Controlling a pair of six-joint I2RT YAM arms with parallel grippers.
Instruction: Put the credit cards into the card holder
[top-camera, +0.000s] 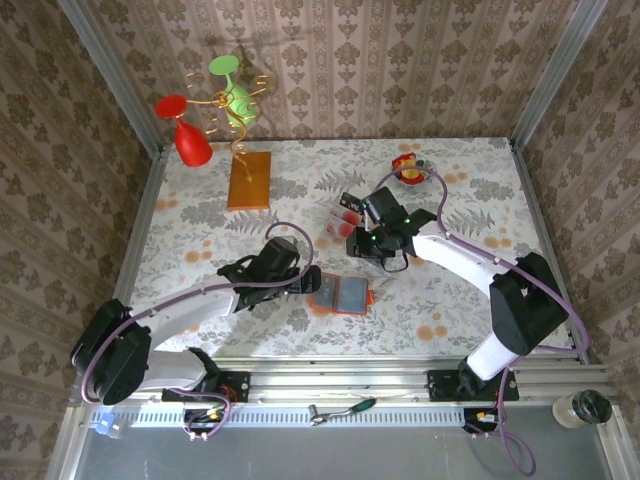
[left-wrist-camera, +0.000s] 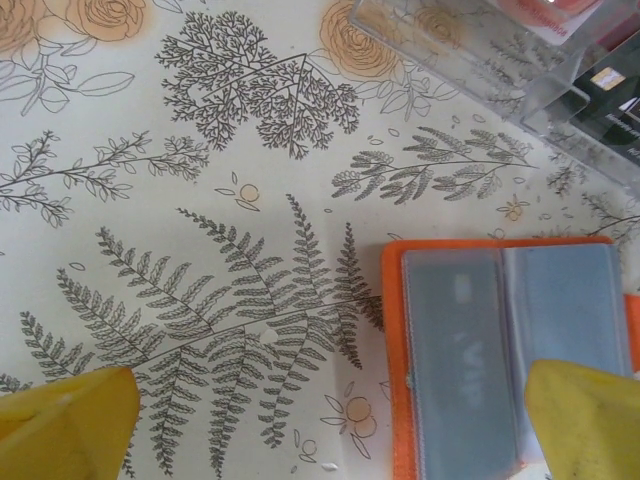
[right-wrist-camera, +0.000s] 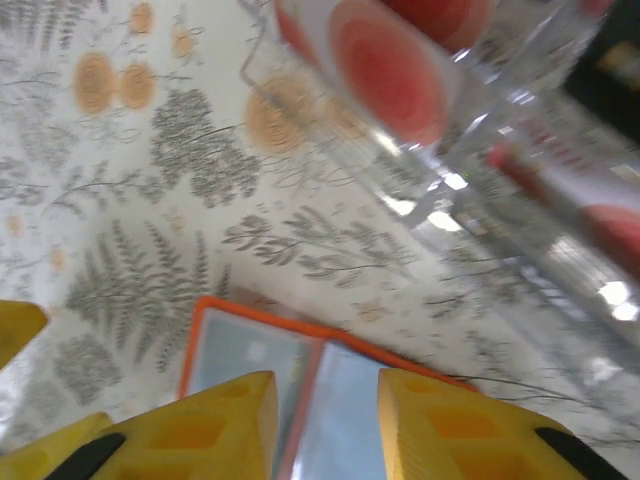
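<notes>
Open holder (top-camera: 341, 293) lying flat on the desk (top-camera: 450, 310), grey-blue inside facing up, close to the front edge and about midway along it. Left hand (left-wrist-camera: 330, 385): fingers spread wide with nothing between them, reaching the holder from its left side. In the left wrist view one finger (left-wrist-camera: 590, 420) overlaps the holder's near corner and the other stands over bare desk, so most of the holder lies to one side of the gap. Whether that finger touches the holder cannot be told. Right hand (right-wrist-camera: 325, 385): fingers slightly parted, the narrow gap empty, hanging above the holder's back edge. In the right wrist view the holder's fold lies in line with the gap. Clear tray (top-camera: 345, 218) just behind the holder, toward the middle of the desk, near the right hand. Cards (right-wrist-camera: 395, 60), red-and-white faces, stand inside the tray; in the right wrist view they are blurred.
</notes>
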